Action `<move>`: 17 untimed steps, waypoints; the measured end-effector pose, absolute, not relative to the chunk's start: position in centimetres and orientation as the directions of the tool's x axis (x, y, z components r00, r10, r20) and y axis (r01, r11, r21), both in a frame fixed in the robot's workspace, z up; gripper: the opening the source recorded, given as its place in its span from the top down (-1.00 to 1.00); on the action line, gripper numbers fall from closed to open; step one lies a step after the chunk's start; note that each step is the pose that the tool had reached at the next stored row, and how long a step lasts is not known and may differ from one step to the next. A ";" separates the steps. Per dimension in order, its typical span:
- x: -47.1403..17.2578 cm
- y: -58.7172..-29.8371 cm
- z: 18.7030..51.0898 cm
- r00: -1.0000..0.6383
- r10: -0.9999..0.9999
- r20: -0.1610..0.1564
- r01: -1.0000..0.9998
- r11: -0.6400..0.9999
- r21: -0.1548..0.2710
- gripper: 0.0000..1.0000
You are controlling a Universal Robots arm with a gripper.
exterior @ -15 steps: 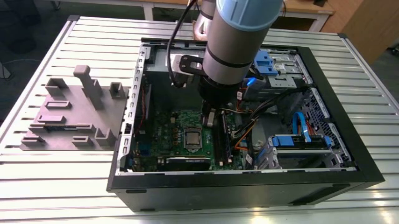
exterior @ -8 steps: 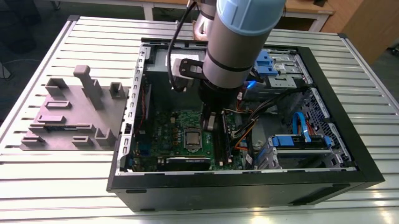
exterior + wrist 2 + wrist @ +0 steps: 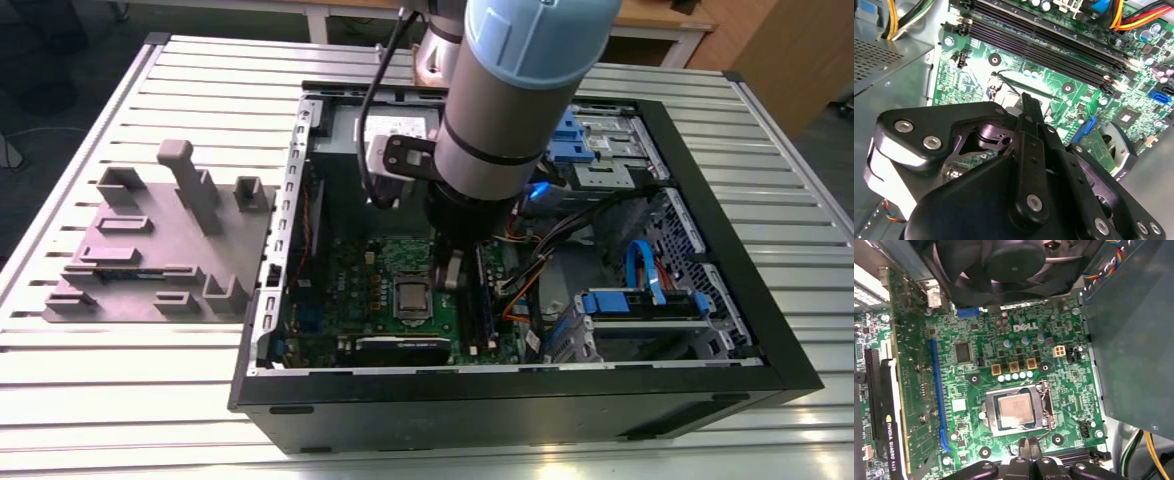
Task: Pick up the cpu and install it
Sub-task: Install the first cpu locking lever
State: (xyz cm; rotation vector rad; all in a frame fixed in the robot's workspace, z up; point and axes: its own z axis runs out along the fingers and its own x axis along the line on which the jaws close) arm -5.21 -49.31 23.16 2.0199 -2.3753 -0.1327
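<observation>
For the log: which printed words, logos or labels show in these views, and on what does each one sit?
White logo lettering on the green motherboard, first wrist view: a brand mark, not transcribed.
Yellow and white lettering along the black graphics card: a brand mark, not transcribed.
Faint engraving on the silvery square cpu, seated in its socket: too small to read.
White sticker inside the case, exterior view: too small to read.
</observation>
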 end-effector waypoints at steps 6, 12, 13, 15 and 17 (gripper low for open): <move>-5.2 -49.5 22.9 -0.147 -0.988 -0.039 -0.987 0.144 0.078 0.79; -5.1 -49.5 22.4 -0.135 -0.990 -0.039 -0.988 0.131 0.078 0.79; -5.1 -49.5 22.2 -0.130 -0.991 -0.039 -0.989 0.127 0.078 0.79; -5.1 -49.5 22.0 -0.117 -0.992 -0.039 -0.990 0.114 0.078 0.79; -5.1 -49.5 21.8 -0.102 -0.994 -0.039 -0.992 0.098 0.078 0.79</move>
